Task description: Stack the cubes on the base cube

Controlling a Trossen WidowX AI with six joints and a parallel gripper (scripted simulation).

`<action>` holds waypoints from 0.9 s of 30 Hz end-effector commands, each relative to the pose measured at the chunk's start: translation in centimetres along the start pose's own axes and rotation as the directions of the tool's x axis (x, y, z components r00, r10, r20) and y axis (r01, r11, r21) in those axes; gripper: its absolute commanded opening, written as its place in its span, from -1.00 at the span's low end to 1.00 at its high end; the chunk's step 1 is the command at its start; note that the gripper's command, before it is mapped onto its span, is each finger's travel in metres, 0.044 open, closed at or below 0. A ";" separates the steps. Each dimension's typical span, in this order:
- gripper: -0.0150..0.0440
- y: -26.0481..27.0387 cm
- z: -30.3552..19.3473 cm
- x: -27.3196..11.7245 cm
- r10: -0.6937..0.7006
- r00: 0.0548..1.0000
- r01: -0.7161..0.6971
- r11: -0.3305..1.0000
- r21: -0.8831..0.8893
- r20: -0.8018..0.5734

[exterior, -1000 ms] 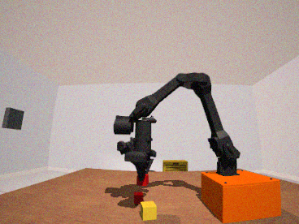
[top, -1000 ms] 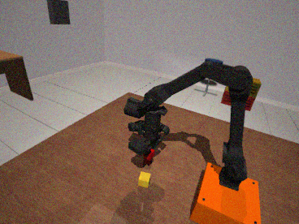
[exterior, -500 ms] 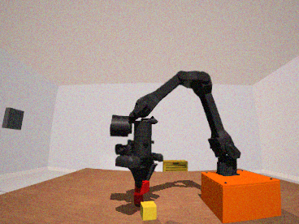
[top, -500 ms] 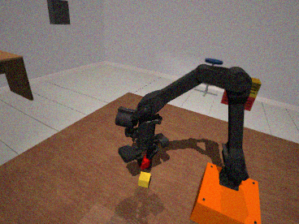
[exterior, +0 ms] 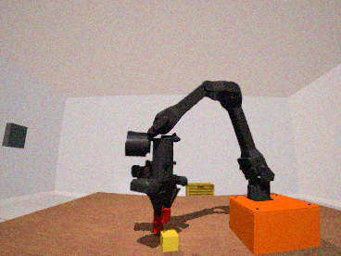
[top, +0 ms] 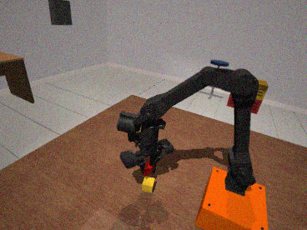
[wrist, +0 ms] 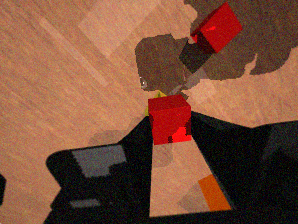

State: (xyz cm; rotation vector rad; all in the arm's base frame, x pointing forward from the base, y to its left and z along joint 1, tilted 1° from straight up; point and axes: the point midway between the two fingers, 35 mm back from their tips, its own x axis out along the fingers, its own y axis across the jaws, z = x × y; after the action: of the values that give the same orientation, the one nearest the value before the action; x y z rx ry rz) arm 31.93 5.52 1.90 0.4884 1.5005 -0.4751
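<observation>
The yellow base cube (top: 148, 184) (exterior: 170, 241) stands on the table; in the wrist view only slivers of it (wrist: 159, 94) show behind the held cube. My gripper (top: 148, 163) (exterior: 165, 208) (wrist: 167, 117) points down and is shut on a red cube (top: 148, 170) (exterior: 166, 215) (wrist: 169, 129), held a little above the yellow cube's height and roughly over it. The other red cube (exterior: 157, 225) (wrist: 221, 27) rests on the table close by, partly covered in the exterior view. In the top view I cannot tell it apart from the held cube.
The orange mounting block (top: 238, 204) (exterior: 287, 227) (wrist: 214, 192) of the arm stands at the right on the brown table (top: 83, 167) (exterior: 69, 223). The arm's shadow falls around the cubes. A yellow crate (exterior: 199, 189) shows in the background.
</observation>
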 end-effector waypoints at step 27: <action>-0.14 0.0 0.0 2.7 0.004 1.000 -0.004 1.000 0.004 -0.002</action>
State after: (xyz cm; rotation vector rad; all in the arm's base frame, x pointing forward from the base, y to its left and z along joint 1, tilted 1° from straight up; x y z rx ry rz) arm 31.95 5.46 -0.79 0.4940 1.5000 -0.4814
